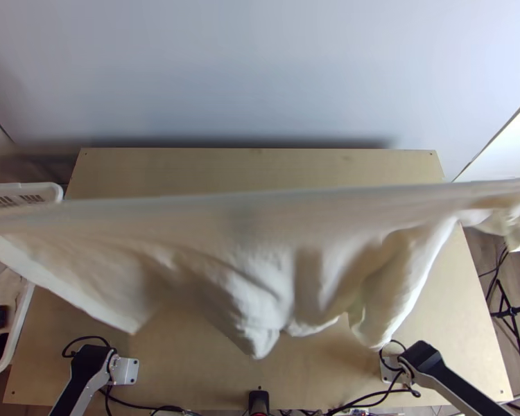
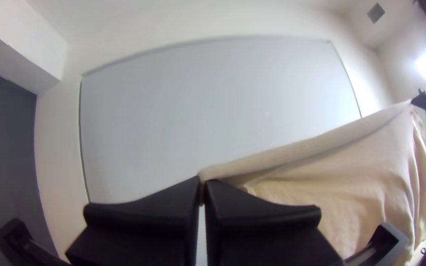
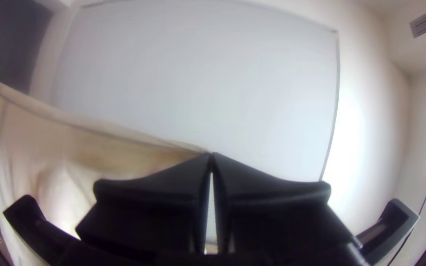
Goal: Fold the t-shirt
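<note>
You have the t-shirt (image 1: 246, 236) stretched up in the air between both grippers.
Your left gripper (image 2: 203, 181) is closed on one end of its taut upper edge, your right gripper (image 3: 211, 153) pinching the other; the rest hangs in loose folds over the table (image 1: 191, 173). You look to be at the spreading step, before any fold on the wood. Your next move likely calls for lowering both arms together, keeping that edge tight so the hanging part lands flat rather than bunching underneath.
</note>
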